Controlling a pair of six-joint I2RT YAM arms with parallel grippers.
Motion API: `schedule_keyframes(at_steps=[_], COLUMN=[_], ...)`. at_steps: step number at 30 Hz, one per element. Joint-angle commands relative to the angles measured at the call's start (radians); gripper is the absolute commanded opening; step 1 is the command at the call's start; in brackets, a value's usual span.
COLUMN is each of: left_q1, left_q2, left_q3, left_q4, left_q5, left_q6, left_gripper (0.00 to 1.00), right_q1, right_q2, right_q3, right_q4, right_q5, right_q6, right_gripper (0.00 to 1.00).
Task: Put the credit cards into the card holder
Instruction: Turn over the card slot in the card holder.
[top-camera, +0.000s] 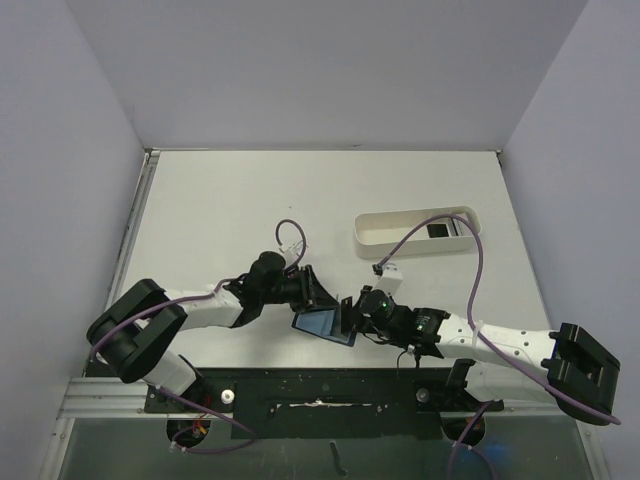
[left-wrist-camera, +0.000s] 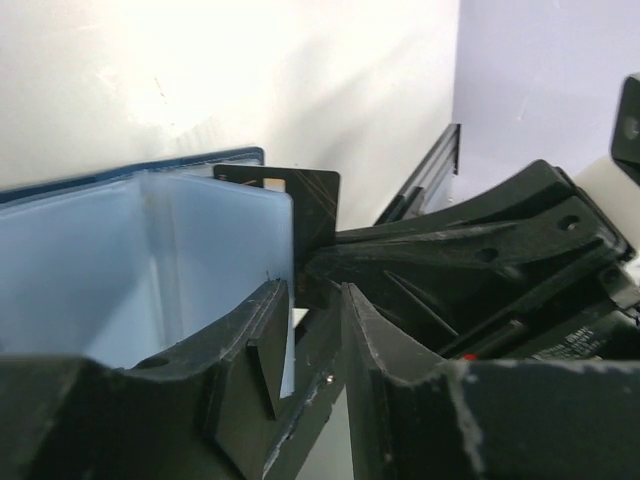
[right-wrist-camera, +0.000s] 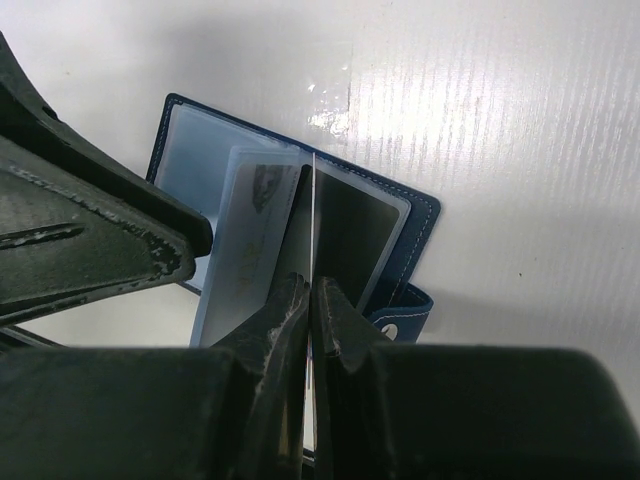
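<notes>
Two arms meet over one blue wallet (top-camera: 320, 323), which lies open on the counter (top-camera: 230, 200) close to its near edge, between the arm bases. I count two cards for sure. One dark card (left-wrist-camera: 300, 200) stands on edge among the wallet's clear pockets, and the right pincer (right-wrist-camera: 310, 290) is clamped tight on its thin edge. A second card (top-camera: 440, 230) lies in the single white tray (top-camera: 400, 247), well apart toward the back right. A dark panel under the wallet's right-hand pocket may be a third, but I cannot tell. The left pincer (left-wrist-camera: 315, 300) stands narrow with a small gap. A clear pocket's edge sits against one finger, and I cannot tell whether anything is pinched. The two pincers are almost touching, so it is crowded at the wallet. Its snap tab (right-wrist-camera: 405, 315) sticks out at the near right corner. Bare counter stretches behind and to the left, up to the walls.
</notes>
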Motion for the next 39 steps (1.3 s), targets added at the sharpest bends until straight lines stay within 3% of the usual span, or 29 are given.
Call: schedule_keyframes(at_steps=[1,7,14,18,27,39], left_q1=[-0.007,-0.007,-0.007,-0.007,-0.044,-0.064], left_q2=[0.003,0.024,0.036,0.03,-0.04,-0.004], left_q3=[0.062,0.065,0.062,0.065,0.134,0.176], left_q4=[-0.084,-0.106,-0.123,-0.141,-0.274,-0.327], left_q5=[-0.069,-0.084,-0.105,-0.109,-0.153,-0.174], left_q6=[0.093,0.12,0.14,0.146,0.216,0.274], left_gripper=[0.25,0.12,0.07,0.15,0.46,0.54], right_q1=[0.004,0.004,0.005,0.005,0.004,0.006], right_q2=[-0.019,-0.024,-0.027,-0.028,-0.054,-0.034], right_q3=[-0.004,-0.006,-0.004,0.0,0.006,0.019], right_q4=[0.047,0.036,0.029,0.028,0.061,0.053], right_q5=[0.048,0.057,0.058,0.058,0.041,0.042], right_q6=[0.011,0.015,0.014,0.013,-0.006,-0.007], right_gripper=[0.0,0.0,0.0,0.0,0.0,0.0])
